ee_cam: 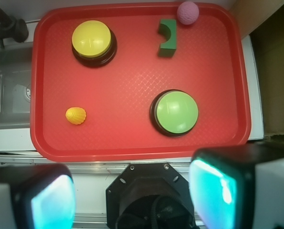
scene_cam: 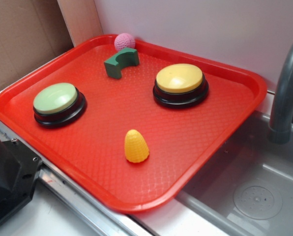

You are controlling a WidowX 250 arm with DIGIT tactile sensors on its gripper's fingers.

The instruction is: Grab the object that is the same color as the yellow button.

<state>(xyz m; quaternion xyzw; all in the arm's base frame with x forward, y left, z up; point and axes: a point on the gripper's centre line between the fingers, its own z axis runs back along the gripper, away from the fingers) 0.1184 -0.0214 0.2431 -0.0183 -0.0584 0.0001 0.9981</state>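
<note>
A yellow toy corn (scene_cam: 136, 146) (ee_cam: 76, 115) lies on the red tray (scene_cam: 205, 142) (ee_cam: 132, 143) near its front edge. The yellow button (scene_cam: 180, 83) (ee_cam: 92, 41) on a black base sits toward the tray's back right. My gripper (ee_cam: 132, 195) hangs high above the robot's base, off the tray's near side, far from the corn. Its two teal-padded fingers (ee_cam: 54, 202) stand wide apart with nothing between them. The exterior view does not show the gripper.
A green button (scene_cam: 58, 102) (ee_cam: 175, 112) sits on the tray's left. A dark green arch block (scene_cam: 121, 61) (ee_cam: 167, 37) and a pink ball (scene_cam: 124, 42) (ee_cam: 187, 12) lie at the back. A grey sink (scene_cam: 254, 196) with a faucet (scene_cam: 284, 93) adjoins the tray.
</note>
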